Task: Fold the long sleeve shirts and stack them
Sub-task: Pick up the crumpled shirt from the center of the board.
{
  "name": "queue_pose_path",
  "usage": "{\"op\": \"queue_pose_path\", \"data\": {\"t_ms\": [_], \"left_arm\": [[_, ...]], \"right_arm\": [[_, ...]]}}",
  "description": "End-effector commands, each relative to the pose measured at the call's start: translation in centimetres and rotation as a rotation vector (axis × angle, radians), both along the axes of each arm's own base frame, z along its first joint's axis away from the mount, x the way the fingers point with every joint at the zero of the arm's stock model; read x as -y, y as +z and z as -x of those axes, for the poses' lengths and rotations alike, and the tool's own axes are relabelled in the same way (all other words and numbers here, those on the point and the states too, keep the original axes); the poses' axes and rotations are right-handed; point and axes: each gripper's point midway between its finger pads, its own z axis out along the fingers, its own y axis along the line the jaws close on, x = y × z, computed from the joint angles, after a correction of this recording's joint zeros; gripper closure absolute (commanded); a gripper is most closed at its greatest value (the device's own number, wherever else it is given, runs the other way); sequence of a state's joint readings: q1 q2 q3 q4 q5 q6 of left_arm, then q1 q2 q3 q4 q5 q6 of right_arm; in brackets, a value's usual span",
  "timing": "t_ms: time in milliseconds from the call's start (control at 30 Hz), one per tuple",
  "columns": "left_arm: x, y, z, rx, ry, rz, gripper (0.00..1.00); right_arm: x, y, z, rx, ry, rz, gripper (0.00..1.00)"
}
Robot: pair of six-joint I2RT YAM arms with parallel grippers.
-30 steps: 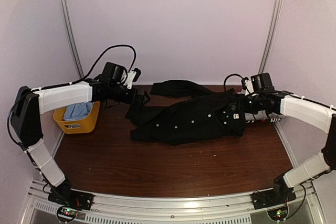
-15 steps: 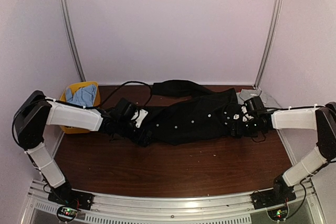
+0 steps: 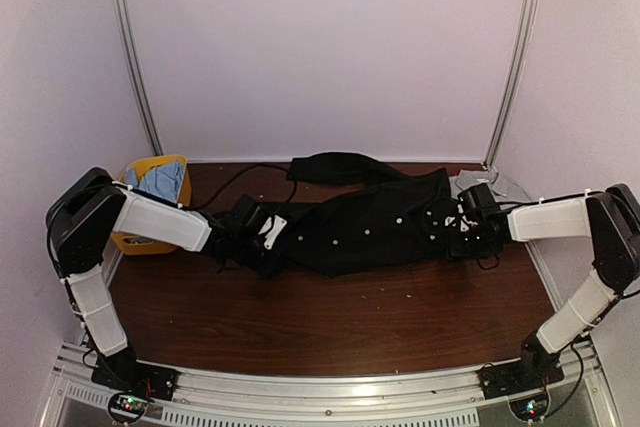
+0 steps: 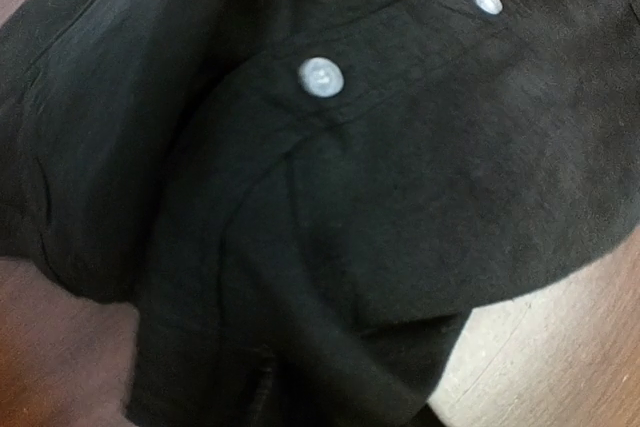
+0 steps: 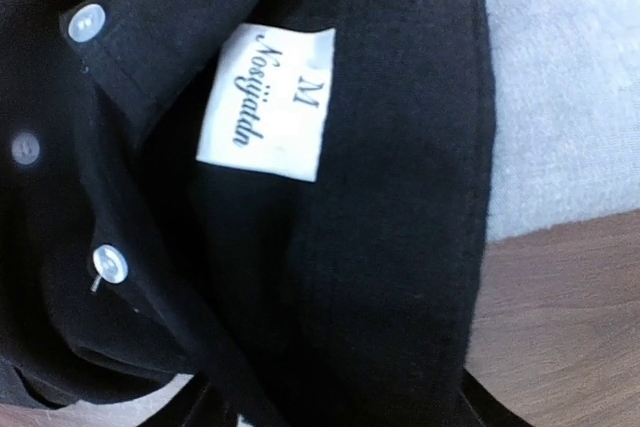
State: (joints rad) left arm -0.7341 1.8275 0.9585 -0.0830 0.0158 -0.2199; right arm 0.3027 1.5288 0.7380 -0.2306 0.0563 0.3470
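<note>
A black long sleeve shirt (image 3: 370, 227) lies stretched left to right across the brown table, its white buttons showing. My left gripper (image 3: 268, 239) is down at its left end. In the left wrist view black cloth (image 4: 400, 197) fills the frame and hides the fingers. My right gripper (image 3: 455, 225) is at the collar end. In the right wrist view its dark fingers stand apart on either side of the collar (image 5: 400, 247), below the white neck label (image 5: 265, 102). A grey shirt (image 3: 497, 185) lies behind the collar, and this grey shirt (image 5: 570, 77) also shows beside the collar in the right wrist view.
A yellow basket (image 3: 135, 243) holding blue cloth (image 3: 160, 182) stands at the far left beside the left arm. One black sleeve (image 3: 335, 165) trails toward the back wall. Metal frame posts rise at both back corners.
Both arms have dropped from above the table onto the two ends of the black shirt. The left arm still passes in front of the basket.
</note>
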Motion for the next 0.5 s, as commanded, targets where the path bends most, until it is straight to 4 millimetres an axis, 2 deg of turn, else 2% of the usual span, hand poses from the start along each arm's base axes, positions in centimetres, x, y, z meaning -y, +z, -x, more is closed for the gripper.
{"op": "queue_pose_path", "data": {"t_ms": [0,33,67,100,167,300,467], "left_arm": [[1.3,-0.2,0.5,-0.038,-0.041,0.044,0.85],[1.5,0.0,0.7,-0.045,-0.049,0.057,0.96],[1.7,0.5,0.9,-0.051,-0.055,0.072,1.0],[1.8,1.0,1.2,-0.059,-0.058,0.091,1.0],[2.3,3.4,1.9,-0.063,-0.073,0.159,1.0],[2.8,9.6,3.8,-0.059,-0.103,0.306,1.0],[1.7,19.9,6.0,0.025,-0.11,0.485,1.0]], "right_arm": [[-0.3,1.9,-2.0,0.072,0.005,0.005,0.51],[-0.7,2.2,-2.0,0.077,0.019,-0.015,0.59],[-1.1,2.7,-1.9,0.085,0.033,-0.036,0.68],[-1.4,3.5,-1.8,0.099,0.046,-0.059,0.77],[-2.4,4.7,-0.8,0.101,0.085,-0.118,0.99],[-4.4,8.0,2.2,0.102,0.164,-0.232,1.0],[-7.3,15.1,6.9,0.136,0.286,-0.427,1.0]]}}
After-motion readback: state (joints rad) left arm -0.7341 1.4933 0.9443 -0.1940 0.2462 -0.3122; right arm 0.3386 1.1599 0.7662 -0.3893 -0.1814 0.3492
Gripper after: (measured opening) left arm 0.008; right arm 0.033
